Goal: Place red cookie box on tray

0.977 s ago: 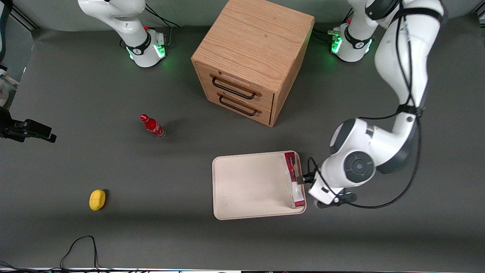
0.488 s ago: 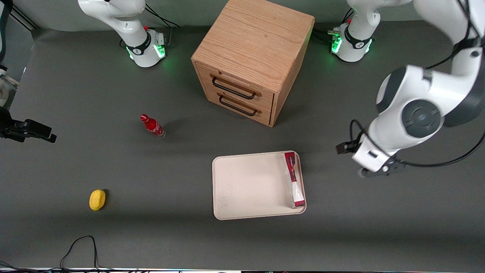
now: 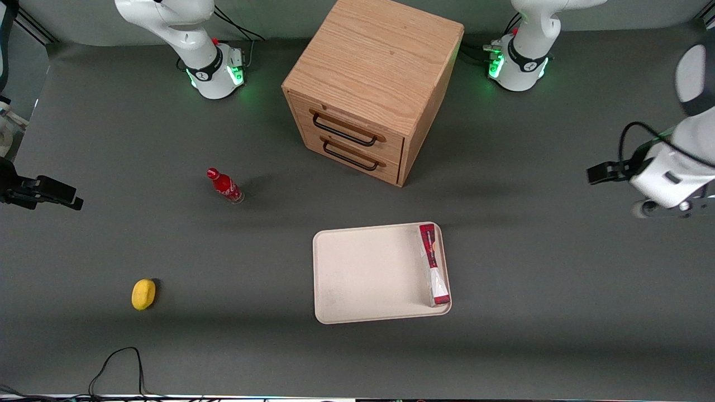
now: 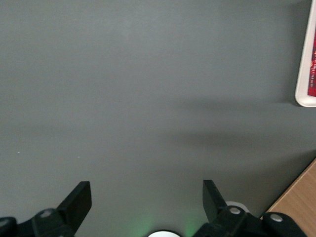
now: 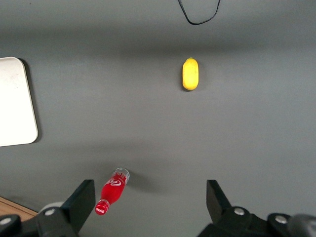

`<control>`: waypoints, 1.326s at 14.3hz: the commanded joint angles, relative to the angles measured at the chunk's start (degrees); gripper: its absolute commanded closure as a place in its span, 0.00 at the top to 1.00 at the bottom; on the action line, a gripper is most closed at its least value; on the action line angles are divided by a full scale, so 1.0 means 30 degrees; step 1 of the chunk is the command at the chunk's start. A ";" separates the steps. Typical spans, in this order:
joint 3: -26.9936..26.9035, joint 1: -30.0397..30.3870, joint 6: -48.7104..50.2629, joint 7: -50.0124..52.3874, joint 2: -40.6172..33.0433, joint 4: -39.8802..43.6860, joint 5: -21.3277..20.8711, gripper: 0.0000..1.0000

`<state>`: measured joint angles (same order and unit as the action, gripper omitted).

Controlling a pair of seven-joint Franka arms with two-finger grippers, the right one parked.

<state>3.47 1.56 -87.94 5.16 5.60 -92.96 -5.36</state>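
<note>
The red cookie box lies flat in the cream tray, along the tray's short rim at the working arm's end. My gripper hangs high above the bare mat, well away from the tray toward the working arm's end of the table. The wrist view has the gripper open over grey mat, with nothing between its fingers. A sliver of the box and the tray rim shows at that view's edge. The tray's other end appears in the right wrist view.
A wooden two-drawer cabinet stands farther from the front camera than the tray; its corner shows in the wrist view. Toward the parked arm's end, a small red bottle stands and a yellow lemon lies.
My gripper left the box's side at the tray's edge and rose away toward the working arm's end. The box stayed in the tray.
</note>
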 commanded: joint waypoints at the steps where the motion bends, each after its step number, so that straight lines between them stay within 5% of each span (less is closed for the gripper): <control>1: -0.1506 -0.1370 -0.1147 -0.0023 -0.2852 -0.3251 0.0379 1.00; 4: -0.1773 -0.1195 -0.3822 0.0501 -0.5759 -0.6747 0.0469 1.00; 9: -0.0308 0.0386 -0.1393 0.0946 -0.5558 -0.4850 0.0089 1.00; 19: -0.1977 -0.1487 0.1011 0.1237 -0.4473 -0.2296 0.0322 1.00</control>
